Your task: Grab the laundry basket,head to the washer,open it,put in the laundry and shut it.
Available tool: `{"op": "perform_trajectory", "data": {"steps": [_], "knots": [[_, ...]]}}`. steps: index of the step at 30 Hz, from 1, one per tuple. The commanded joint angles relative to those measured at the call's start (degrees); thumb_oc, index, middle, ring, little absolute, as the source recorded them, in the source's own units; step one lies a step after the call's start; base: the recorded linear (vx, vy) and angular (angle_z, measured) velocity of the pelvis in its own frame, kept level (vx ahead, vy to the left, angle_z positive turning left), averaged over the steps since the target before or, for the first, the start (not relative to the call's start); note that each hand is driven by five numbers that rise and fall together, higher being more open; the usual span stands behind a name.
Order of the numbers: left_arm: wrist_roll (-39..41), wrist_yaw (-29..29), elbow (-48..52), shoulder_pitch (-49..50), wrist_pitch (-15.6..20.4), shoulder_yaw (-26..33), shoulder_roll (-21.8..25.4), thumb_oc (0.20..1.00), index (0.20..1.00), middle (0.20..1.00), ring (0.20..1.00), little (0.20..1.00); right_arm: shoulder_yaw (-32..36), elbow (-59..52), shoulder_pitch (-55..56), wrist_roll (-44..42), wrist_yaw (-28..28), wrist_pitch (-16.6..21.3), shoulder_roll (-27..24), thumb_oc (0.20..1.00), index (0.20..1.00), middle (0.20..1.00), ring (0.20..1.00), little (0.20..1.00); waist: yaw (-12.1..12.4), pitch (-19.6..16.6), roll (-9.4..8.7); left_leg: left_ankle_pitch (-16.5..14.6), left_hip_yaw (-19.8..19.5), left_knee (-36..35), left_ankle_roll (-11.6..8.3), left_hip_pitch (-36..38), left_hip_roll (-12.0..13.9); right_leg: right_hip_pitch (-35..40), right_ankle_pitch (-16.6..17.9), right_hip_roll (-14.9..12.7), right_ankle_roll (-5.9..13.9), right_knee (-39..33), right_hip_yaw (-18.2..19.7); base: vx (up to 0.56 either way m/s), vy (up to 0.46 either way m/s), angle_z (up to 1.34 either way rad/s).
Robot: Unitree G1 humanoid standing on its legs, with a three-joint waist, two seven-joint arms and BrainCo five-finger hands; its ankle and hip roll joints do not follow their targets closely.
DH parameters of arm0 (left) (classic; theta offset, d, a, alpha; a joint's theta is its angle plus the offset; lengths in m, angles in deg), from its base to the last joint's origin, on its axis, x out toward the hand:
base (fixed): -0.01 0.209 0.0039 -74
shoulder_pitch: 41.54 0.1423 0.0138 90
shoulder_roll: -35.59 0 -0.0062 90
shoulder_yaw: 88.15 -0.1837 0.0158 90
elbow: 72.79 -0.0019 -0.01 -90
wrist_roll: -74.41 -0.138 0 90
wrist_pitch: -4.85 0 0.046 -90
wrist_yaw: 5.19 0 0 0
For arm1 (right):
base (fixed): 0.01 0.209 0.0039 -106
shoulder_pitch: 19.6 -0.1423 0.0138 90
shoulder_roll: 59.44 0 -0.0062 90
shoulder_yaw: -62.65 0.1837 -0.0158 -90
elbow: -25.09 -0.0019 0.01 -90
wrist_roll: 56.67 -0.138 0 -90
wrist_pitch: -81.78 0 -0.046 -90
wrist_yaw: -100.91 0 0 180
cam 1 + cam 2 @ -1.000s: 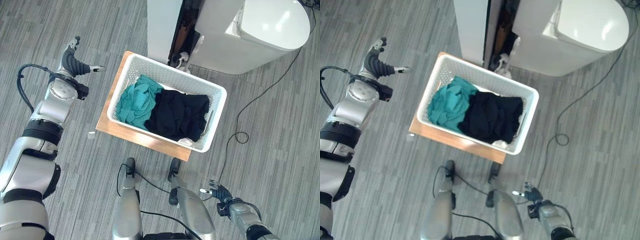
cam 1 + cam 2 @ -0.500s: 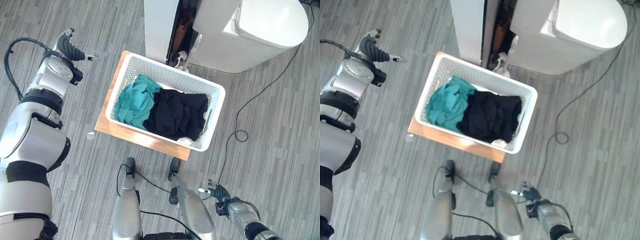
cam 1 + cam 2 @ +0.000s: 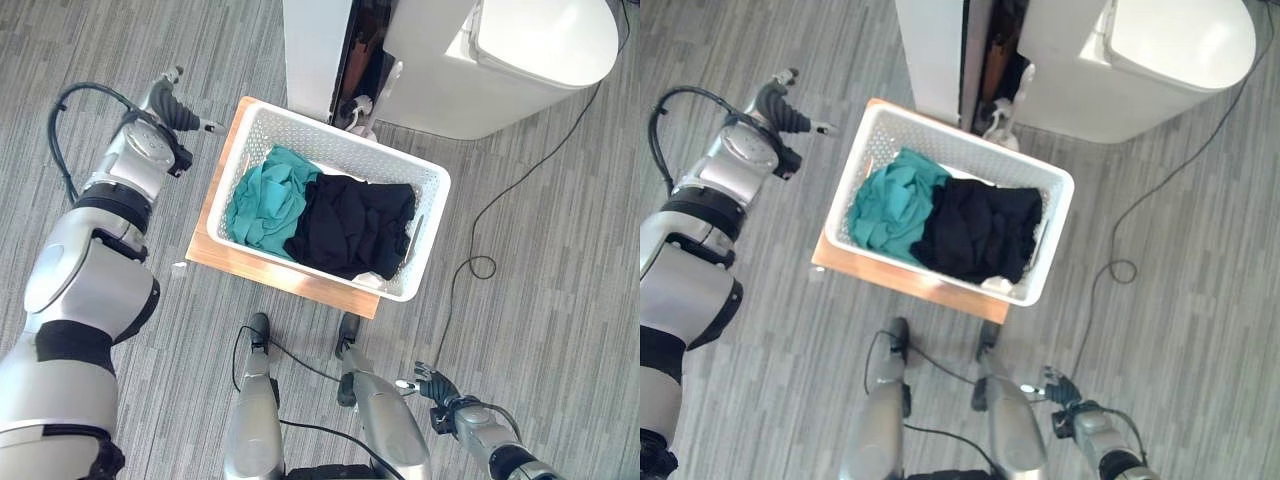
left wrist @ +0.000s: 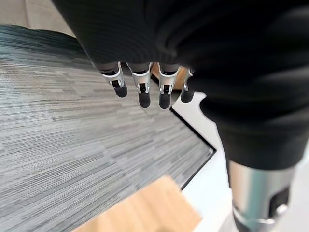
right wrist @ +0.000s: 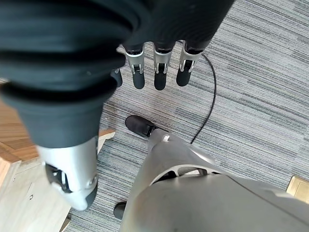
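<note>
The left hand (image 3: 172, 104), fingers straight and holding nothing, is reaching beside the laundry basket (image 3: 432, 215). The right hand (image 3: 436, 386) is hanging open too. Next, both should be gripping the basket's rim.

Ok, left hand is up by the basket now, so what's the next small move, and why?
Probably ease the left hand in to the laundry basket rim. It hangs open just off the basket's left end, touching nothing, while the right hand sits low and far from the other end.

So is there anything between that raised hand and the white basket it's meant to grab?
Nothing visible. The left hand hangs open beside the basket's near end, with bare floor and the edge of the wooden stand between them.
</note>
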Motion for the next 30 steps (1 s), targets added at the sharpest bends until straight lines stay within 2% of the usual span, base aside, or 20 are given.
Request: {"op": "perform_trajectory", "data": {"steps": [1,8,10,11,16,20,23,30], "knots": [[-1.2,1.6,-2.1,-4.0,1.4,2.0,0.4,1.000,1.000,1.000,1.000,1.000,-0.2,-0.9,1.9,0.1,0.8,0.8,-2.5,1.000,1.000,1.000,1.000,1.000,0.1,0.7,-1.49,-2.3,2.2,3.9,1.53,-3.2,1.8,-2.9,-3.5,-6.7,5.56,4.7,2.1,0.00,0.000,0.00],[4.5,-0.3,-0.1,2.2,0.8,5.1,-3.2,1.000,1.000,1.000,1.000,1.000,-1.3,3.1,1.2,1.1,1.3,-0.3,-1.0,1.000,1.000,1.000,1.000,1.000,0.2,0.7,-1.01,-2.2,2.3,3.6,1.46,-3.3,1.5,-2.7,-3.4,-6.8,5.44,4.5,1.8,0.00,0.000,0.00],[5.4,-1.1,2.1,3.7,0.5,4.9,-3.9,1.000,1.000,1.000,1.000,1.000,-1.2,4.4,0.8,1.2,1.3,-0.7,-0.4,1.000,1.000,1.000,1.000,1.000,0.5,0.7,-0.60,-2.2,2.5,3.4,1.46,-2.9,1.5,-2.6,-3.4,-6.9,5.44,4.5,1.9,0.00,0.000,0.00],[6.9,-2.0,7.2,5.3,0.0,4.0,-4.0,1.000,1.000,1.000,1.000,1.000,-1.1,4.4,0.5,1.4,1.4,-1.2,-0.1,1.000,1.000,1.000,1.000,1.000,0.8,0.7,0.16,-2.2,2.6,3.2,1.47,-2.6,1.3,-2.3,-3.5,-7.0,5.52,4.6,1.8,0.00,0.000,0.00],[8.0,-3.1,22.6,9.7,-1.3,3.1,0.3,1.000,1.000,1.000,1.000,1.000,0.4,1.7,1.1,1.1,1.5,-2.1,0.1,1.000,1.000,1.000,1.000,1.000,1.9,0.7,1.28,-2.1,2.7,2.8,1.50,-2.5,1.0,-2.1,-3.5,-7.4,5.68,4.6,1.6,0.00,0.000,0.01],[7.8,-3.0,26.6,11.2,-1.7,3.7,1.4,1.000,1.000,1.000,1.000,1.000,0.8,0.4,1.5,1.3,1.3,-2.4,0.3,1.000,1.000,1.000,1.000,1.000,2.1,0.7,1.35,-2.1,2.7,2.8,1.53,-2.8,1.0,-2.4,-3.6,-7.4,5.66,4.7,1.5,0.00,-0.003,0.02],[6.4,-1.9,25.9,11.3,-1.8,4.7,1.2,1.000,1.000,1.000,1.000,1.000,0.9,-1.3,2.3,1.6,1.0,-2.4,-0.2,1.000,1.000,1.000,1.000,1.000,2.0,0.7,0.94,-2.0,2.5,2.7,1.56,-3.3,1.1,-2.9,-3.6,-7.3,5.66,4.8,1.3,0.00,0.000,0.00],[2.3,0.4,17.3,10.1,-1.7,6.4,0.3,1.000,1.000,1.000,1.000,1.000,0.7,-2.6,3.3,1.4,0.8,-2.0,-0.8,1.000,1.000,1.000,1.000,1.000,1.4,0.7,-0.65,-2.3,2.8,3.1,1.76,-4.2,1.6,-4.2,-3.5,-6.8,5.59,4.8,2.1,0.00,0.000,0.00]]}}
